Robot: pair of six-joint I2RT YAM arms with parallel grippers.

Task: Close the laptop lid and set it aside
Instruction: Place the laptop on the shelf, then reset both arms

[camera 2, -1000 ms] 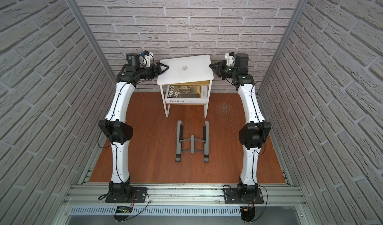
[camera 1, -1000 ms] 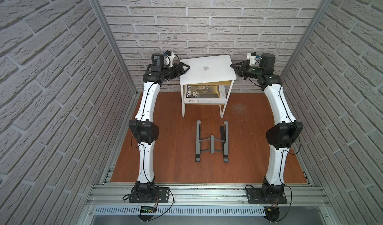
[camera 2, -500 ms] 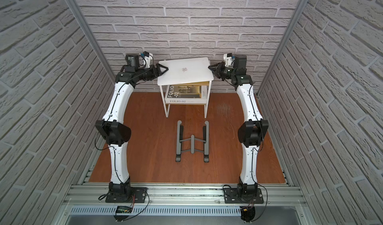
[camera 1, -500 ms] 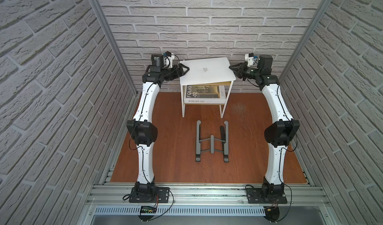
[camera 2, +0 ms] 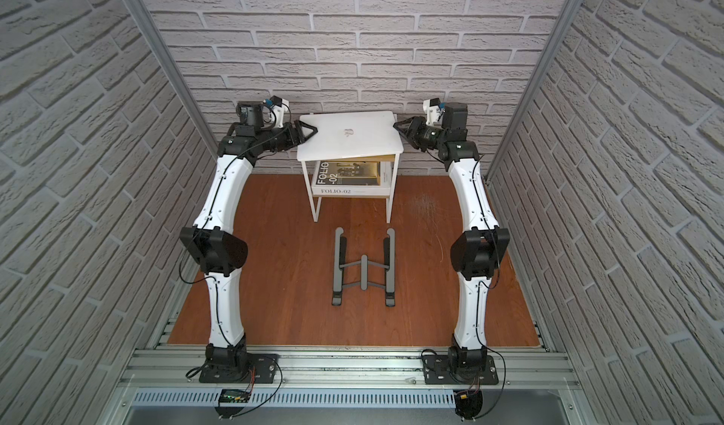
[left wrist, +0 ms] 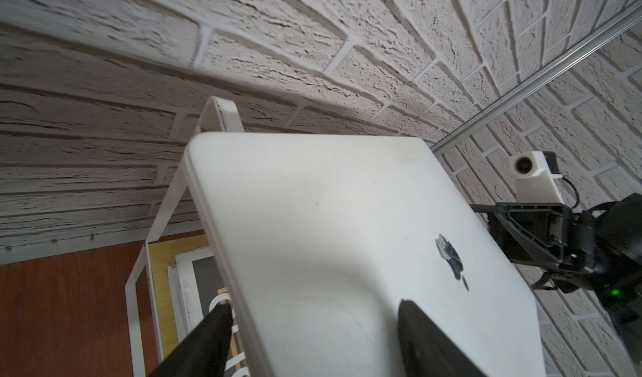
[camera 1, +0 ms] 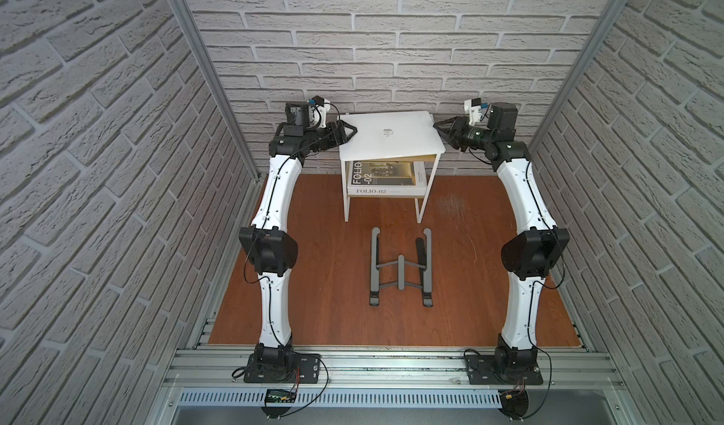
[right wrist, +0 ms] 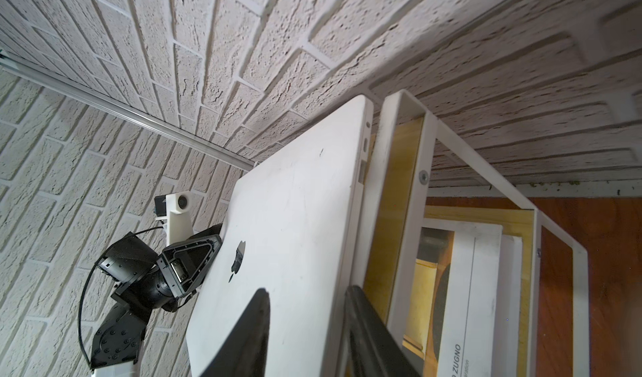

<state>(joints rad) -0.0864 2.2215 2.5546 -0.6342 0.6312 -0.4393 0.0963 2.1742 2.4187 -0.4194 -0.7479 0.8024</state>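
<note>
The laptop (camera 1: 391,137) (camera 2: 348,137) lies on the white side table (camera 1: 345,192) at the back wall, slightly askew. Its lid (left wrist: 347,219) (right wrist: 295,219) is shut, apple logo up. My left gripper (camera 1: 353,133) (camera 2: 313,131) (left wrist: 312,305) is at the laptop's left edge, open, with one finger over the lid and the other below the edge. My right gripper (camera 1: 435,124) (camera 2: 395,123) (right wrist: 307,290) is at the right edge, open. One of its fingers is above the lid and the other is beside the edge, with a gap.
The table's yellow wooden top (camera 1: 425,156) shows under the laptop's front right. A "FOLIO-02" book (camera 1: 386,182) lies on the lower shelf. A grey folding stand (camera 1: 401,272) sits mid-floor on the wooden board. Brick walls close in behind and on both sides.
My right gripper's jaws have opened off the laptop's right edge, and that arm has shifted slightly inward. The left jaws have narrowed a little. The laptop's right side has come down onto the table top.
</note>
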